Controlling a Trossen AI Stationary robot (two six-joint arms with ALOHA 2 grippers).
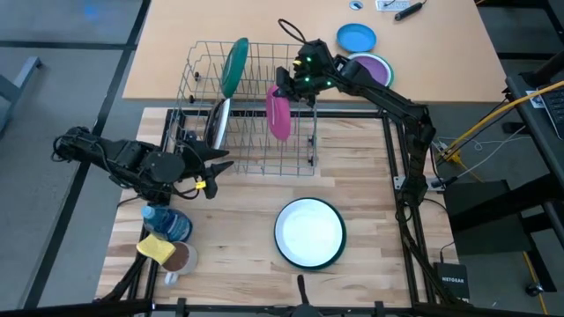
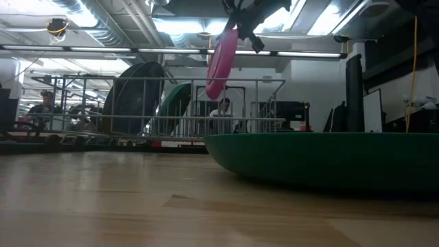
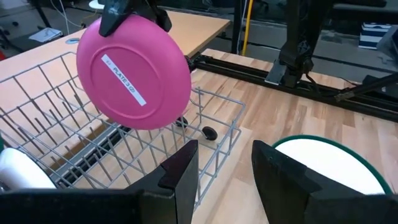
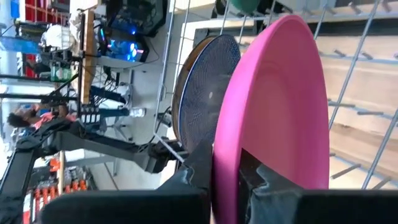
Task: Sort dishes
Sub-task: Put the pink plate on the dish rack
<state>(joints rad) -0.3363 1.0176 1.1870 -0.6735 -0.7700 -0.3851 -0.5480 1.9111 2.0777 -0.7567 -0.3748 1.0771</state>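
The right hand [image 1: 289,86] is clenched on the rim of the pink plate [image 1: 278,113], holding it on edge above the wire dish rack [image 1: 251,150]; in the right wrist view its two fingers [image 4: 202,168] pinch the rim from either side, so the plate hangs edge-down, the way it needs to be to slide between the rack's wires. Judging by that pose, the step in hand is lifting this plate out of the rack from beside those still standing there: a green plate [image 1: 234,65] upright near the rack's far side, and a dark plate with a pale face [image 1: 217,121] toward its left end. The large white green-rimmed plate [image 1: 309,232] lies flat on the desk [image 1: 238,238] in front of the rack, apart from both arms and not yet sorted. The left hand [image 1: 214,173] waits just beside the rack's left front corner, released and holding nothing, its camera looking toward the pink plate. Off the work surface, a bright-blue dish [image 1: 356,38] and a purple dish [image 1: 374,68] sit on the far tabletop. The main risk is the plate's lower edge catching on a wire as it comes up.
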